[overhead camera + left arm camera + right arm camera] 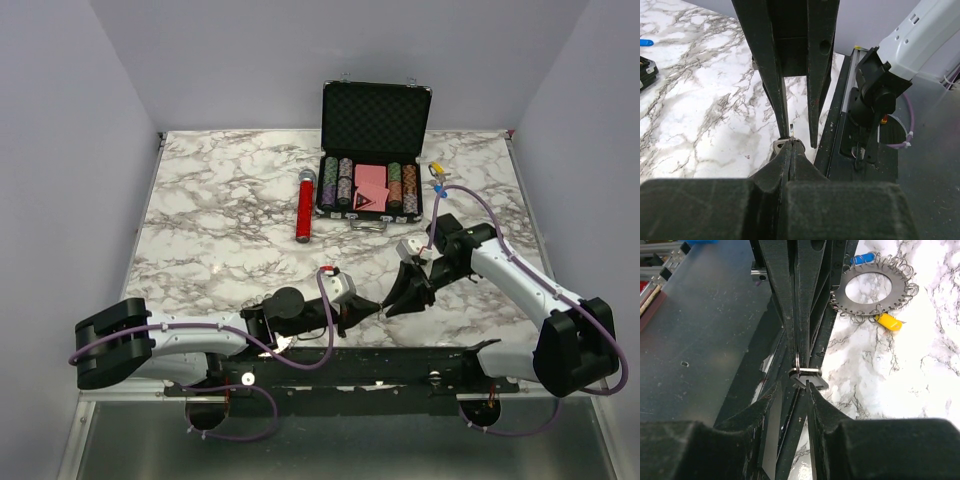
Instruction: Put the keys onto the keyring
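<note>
Two-arm handover, near centre | left gripper (pixel 790 146): clamps small silver metal key (pixel 805 372), presents it, likely for a better regrasp | right gripper (pixel 801 387): narrow fingers (pixel 765 410) flank key, contact unclear | large thin metal keyring (pixel 870 287): lies under left arm on marble table (pixel 220 230), apart, awaits threading.

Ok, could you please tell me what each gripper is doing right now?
Left gripper: shut on a key.
Right gripper: partly open, jaws flanking that key; no grip evident.
</note>
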Robot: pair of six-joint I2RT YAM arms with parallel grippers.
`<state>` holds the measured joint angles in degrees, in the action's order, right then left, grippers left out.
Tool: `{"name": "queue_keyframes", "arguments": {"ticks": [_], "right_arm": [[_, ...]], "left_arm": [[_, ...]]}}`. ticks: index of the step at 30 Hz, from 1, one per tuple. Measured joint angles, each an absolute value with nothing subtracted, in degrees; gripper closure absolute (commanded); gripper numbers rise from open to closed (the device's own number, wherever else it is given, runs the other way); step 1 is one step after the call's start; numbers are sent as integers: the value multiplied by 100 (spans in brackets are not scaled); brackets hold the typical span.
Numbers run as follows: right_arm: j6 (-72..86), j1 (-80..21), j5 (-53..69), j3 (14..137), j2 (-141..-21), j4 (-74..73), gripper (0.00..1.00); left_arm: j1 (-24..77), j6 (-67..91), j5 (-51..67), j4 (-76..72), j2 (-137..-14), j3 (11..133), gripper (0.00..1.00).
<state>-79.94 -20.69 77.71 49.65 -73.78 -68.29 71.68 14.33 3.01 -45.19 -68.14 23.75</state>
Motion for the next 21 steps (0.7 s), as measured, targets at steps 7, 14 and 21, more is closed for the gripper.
{"name": "queue_keyframes", "arguments": {"ticks": [7,14,21], "right_arm": [[-7876,-2069,7811,5098,-7376,-6816,67],[-7795,-2069,7846,5146,-7376,-6814,71],[-7778,-2069,7887,5148,-7376,-6816,76]], "left_arm": [[7168,1461,298,-4613,-6847,2375,100],[7168,1466,301,-4622,-6849,2344,100],[7168,1468,298,-4622,-6871,2342,100]]}}
